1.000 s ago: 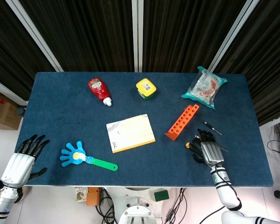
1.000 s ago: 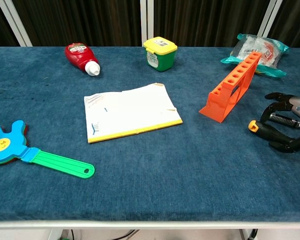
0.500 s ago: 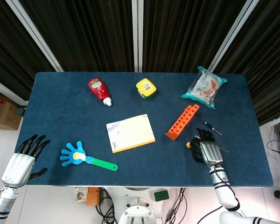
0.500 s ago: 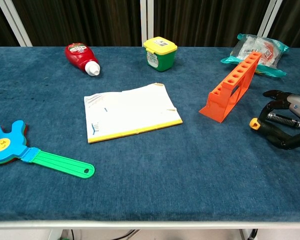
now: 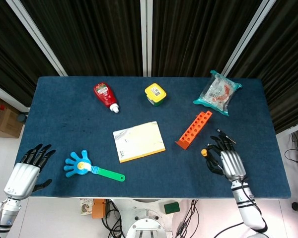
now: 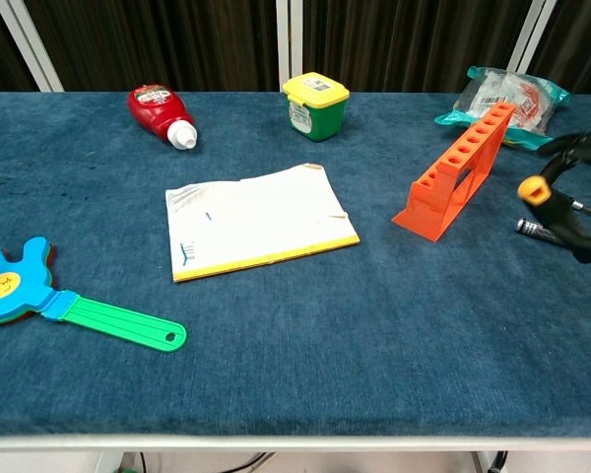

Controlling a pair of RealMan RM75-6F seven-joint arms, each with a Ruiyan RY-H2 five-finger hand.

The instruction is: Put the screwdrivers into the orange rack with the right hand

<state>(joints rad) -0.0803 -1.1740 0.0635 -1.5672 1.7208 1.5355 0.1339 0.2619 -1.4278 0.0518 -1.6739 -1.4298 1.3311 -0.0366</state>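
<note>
The orange rack (image 5: 194,129) (image 6: 458,169) lies slanted on the blue table, right of centre, its row of holes facing up. My right hand (image 5: 227,159) (image 6: 574,202) is just right of the rack's near end, raised off the cloth. It grips a dark screwdriver with an orange end cap (image 5: 204,152) (image 6: 534,188). A second, black screwdriver (image 5: 223,134) (image 6: 535,228) lies on the table beside the hand, partly hidden by it in the head view. My left hand (image 5: 27,171) hangs off the front left corner with its fingers spread and holds nothing.
A yellow-edged notepad (image 5: 138,141) lies mid-table. A blue and green hand clapper (image 5: 89,166) is at the front left. At the back are a red ketchup bottle (image 5: 106,96), a yellow-lidded green tub (image 5: 155,93) and a snack bag (image 5: 217,92).
My right hand closed around the orange-capped screwdriver and lifted it off the table, moving up and slightly right. The black screwdriver stayed on the cloth. The left hand barely moved.
</note>
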